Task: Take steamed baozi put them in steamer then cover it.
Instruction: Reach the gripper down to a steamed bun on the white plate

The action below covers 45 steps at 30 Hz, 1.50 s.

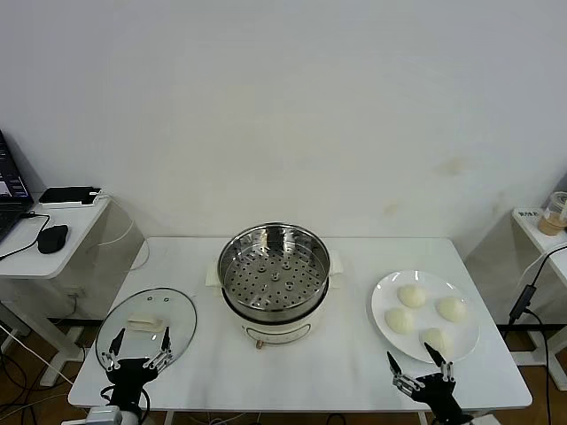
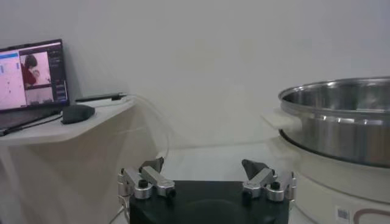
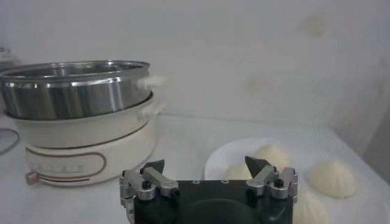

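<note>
The steamer [image 1: 275, 276] stands uncovered at the table's middle, its perforated tray bare. Several steamed baozi [image 1: 411, 295] lie on a white plate [image 1: 426, 315] at the right. The cover [image 1: 146, 324], clear glass with a cream handle, lies flat on the table at the left. My left gripper [image 1: 140, 337] hovers open at the cover's near edge, holding nothing. My right gripper [image 1: 409, 352] hangs open at the plate's near edge, also holding nothing. In the left wrist view the left gripper [image 2: 202, 163] faces the back wall. In the right wrist view the right gripper [image 3: 204, 162] faces the baozi [image 3: 332, 176] and the steamer [image 3: 79, 91].
A side table [image 1: 80, 221] at the left carries a laptop [image 2: 30, 76], a mouse [image 1: 53, 237] and a phone [image 1: 69, 195]. A shelf with a cup [image 1: 556, 212] stands at the far right, with cables hanging beside it. Both grippers sit at the table's front edge.
</note>
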Available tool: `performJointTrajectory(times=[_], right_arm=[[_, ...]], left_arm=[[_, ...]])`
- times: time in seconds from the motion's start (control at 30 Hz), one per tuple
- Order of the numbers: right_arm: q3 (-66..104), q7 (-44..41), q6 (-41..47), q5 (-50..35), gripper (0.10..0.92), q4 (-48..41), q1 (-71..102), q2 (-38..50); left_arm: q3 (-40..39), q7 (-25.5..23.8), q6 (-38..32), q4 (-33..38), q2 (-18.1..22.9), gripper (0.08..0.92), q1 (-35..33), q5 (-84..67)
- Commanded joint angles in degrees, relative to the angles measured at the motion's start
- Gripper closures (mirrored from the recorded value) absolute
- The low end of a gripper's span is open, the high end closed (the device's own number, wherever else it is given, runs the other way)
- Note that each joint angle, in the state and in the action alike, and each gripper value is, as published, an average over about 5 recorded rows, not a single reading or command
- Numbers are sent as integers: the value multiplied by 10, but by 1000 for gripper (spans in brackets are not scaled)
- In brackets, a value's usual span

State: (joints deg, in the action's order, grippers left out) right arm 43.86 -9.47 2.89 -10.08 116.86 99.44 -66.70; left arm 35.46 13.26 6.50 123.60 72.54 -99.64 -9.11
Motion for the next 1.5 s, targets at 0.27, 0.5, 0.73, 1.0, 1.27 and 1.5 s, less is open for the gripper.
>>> performJointTrajectory(times=[0.27,0.5,0.73,1.0,1.27,1.5], right_arm=[[29,-188,52,252,203,-128,-248,238],[-109,-374,11,337,203,-254,-451,364],[-348,-517,-37,332,203,-358,-682,402],[-575,-590,-66,320,203,-466,-861,352],[-633,-593,-70,330,203,-546,-882,259],[-647,-589,-68,355,203,-595,-887,202]], left_arm=[[25,-81,50,29,7,177,13,97],[32,-85,58,33,22,177,19,116],[37,-87,68,51,28,177,19,124],[45,-84,70,48,27,177,24,125],[53,-88,72,45,24,177,29,124],[60,-90,72,44,16,177,27,125]])
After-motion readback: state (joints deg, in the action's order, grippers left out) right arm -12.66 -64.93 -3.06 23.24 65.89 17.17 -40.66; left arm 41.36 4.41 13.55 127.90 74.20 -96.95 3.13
